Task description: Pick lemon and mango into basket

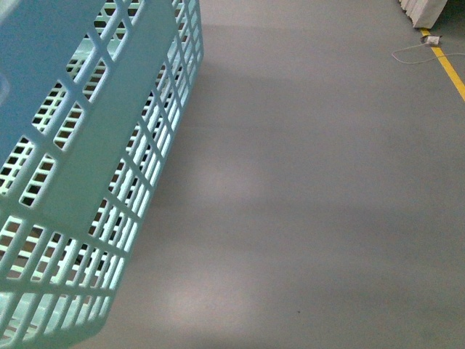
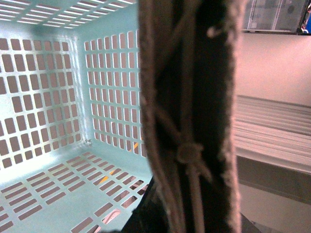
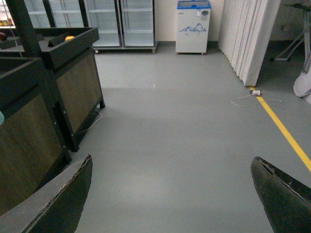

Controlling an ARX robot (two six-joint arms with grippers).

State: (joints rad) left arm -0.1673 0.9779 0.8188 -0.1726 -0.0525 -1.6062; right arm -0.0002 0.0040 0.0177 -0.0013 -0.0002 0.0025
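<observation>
The light teal basket (image 1: 80, 145) fills the left of the front view, tilted and off the grey floor. In the left wrist view I look into its slotted inside (image 2: 58, 97), which holds nothing that I can see. Its ribbed brown-grey handle (image 2: 189, 97) runs close across the lens, and my left gripper (image 2: 146, 216) is shut on it, showing only as a dark shape. My right gripper (image 3: 172, 194) is open over bare floor, its dark fingers (image 3: 63, 199) wide apart. Lemon and mango: neither can be picked out. A small yellow fruit (image 3: 69, 37) lies in a distant stand bin, its kind unclear.
A dark wooden display stand (image 3: 43, 97) is on one side of the right wrist view. Glass-door fridges (image 3: 121, 22) and a white chest freezer (image 3: 193, 24) line the far wall. A white curtain (image 3: 245, 39), a loose cable (image 3: 252, 97) and a yellow floor line (image 3: 284, 131) edge the grey floor.
</observation>
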